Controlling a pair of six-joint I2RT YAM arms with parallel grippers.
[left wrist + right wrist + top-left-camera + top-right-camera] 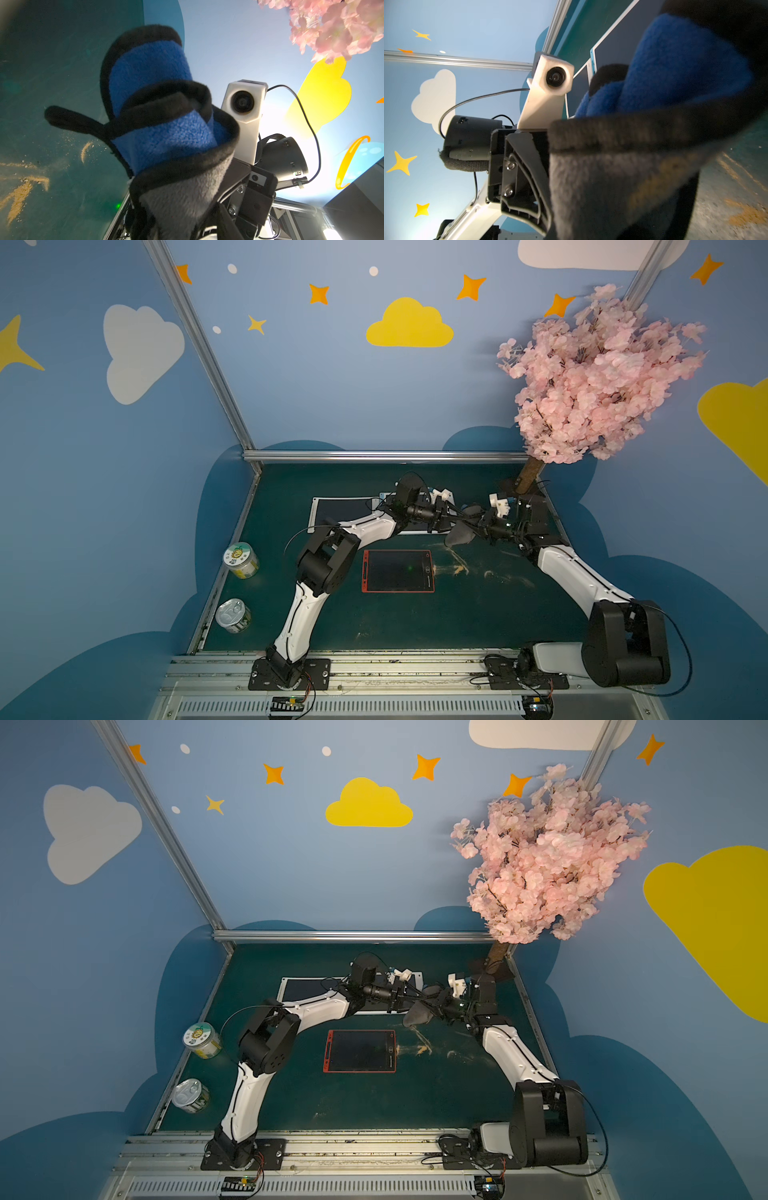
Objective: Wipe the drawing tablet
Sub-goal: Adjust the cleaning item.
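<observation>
The drawing tablet (399, 571) (360, 1051), dark screen in a red frame, lies flat mid-table, with nothing on it. Behind and to its right, both grippers meet above the mat over a crumpled cloth (461, 533) (417, 1015). The cloth is grey outside and blue inside with black trim (158, 133) (612, 176). My left gripper (442, 518) (401, 996) is closed on one end, though the cloth covers its jaws in the left wrist view. My right gripper (484, 526) (442, 1002) is shut on the other end. Each wrist view shows the opposite gripper beside the cloth.
Sandy crumbs (457, 568) are smeared on the green mat right of the tablet. A white-framed board (340, 510) lies at the back under the left arm. Two cans (241, 560) (232, 616) stand at the left edge. A pink blossom tree (594, 377) stands back right.
</observation>
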